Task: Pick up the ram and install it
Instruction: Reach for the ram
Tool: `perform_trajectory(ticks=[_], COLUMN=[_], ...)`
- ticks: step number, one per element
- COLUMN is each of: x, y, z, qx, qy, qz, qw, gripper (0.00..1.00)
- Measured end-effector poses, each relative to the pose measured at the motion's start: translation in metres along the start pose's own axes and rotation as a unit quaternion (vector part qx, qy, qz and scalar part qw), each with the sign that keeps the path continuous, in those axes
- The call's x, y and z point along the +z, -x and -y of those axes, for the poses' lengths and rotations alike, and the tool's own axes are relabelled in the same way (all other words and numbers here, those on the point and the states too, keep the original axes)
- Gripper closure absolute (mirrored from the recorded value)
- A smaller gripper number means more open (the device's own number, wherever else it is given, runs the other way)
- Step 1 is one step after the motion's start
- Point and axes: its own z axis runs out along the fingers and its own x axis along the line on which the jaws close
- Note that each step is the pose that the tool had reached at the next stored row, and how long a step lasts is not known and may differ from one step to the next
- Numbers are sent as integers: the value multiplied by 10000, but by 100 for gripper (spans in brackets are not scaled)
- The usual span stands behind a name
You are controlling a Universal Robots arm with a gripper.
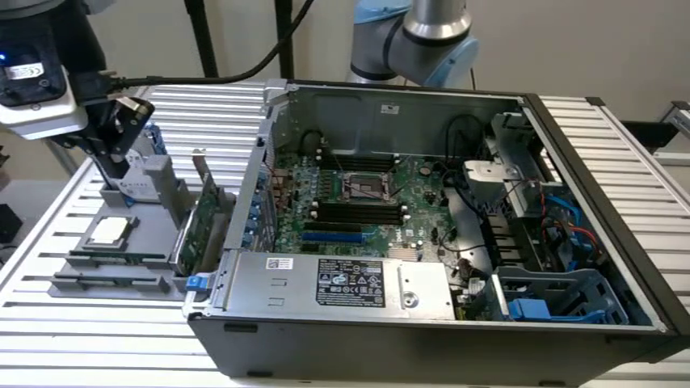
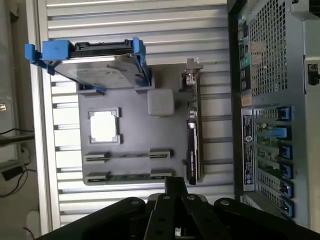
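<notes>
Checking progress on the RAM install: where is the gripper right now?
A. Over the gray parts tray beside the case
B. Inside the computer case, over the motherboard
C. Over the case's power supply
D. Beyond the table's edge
A: the gripper hangs over the gray parts tray on the exterior view's left, outside the computer case.

An outside camera looks slantwise down into the open computer case [image 1: 389,121], fairly near. My wrist camera faces straight down over the grey tray [image 2: 135,135]; both show tray and case.
</notes>
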Motion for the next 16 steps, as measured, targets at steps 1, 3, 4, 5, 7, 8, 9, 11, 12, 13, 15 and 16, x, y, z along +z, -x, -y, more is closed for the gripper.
perform_trajectory(ticks=[1,3,4,5,7,8,9,11,12,13,15,16], x=[14,42,55,69,95,109,122,146,161,176,204,217], y=[-41,-123,-164,-206,-293,-337,-382,-471,-518,-562,-652,-692], z=[12,36,47,59,80,90,98,111,116,120,128,131], qx=[0,0,0,-1,0,0,0,0,0,0,0,-1], qy=[0,0,0,0,0,0,0,-2,-3,-4,-4,-4], qz=[-1,-2,-3,-3,-4,-4,-4,-5,-5,-5,-6,-7], qw=[10000,10000,10000,10000,10000,10000,10000,10000,10000,10000,10000,10000], gripper=[100,100,100,100,100,100,100,100,100,100,100,100])
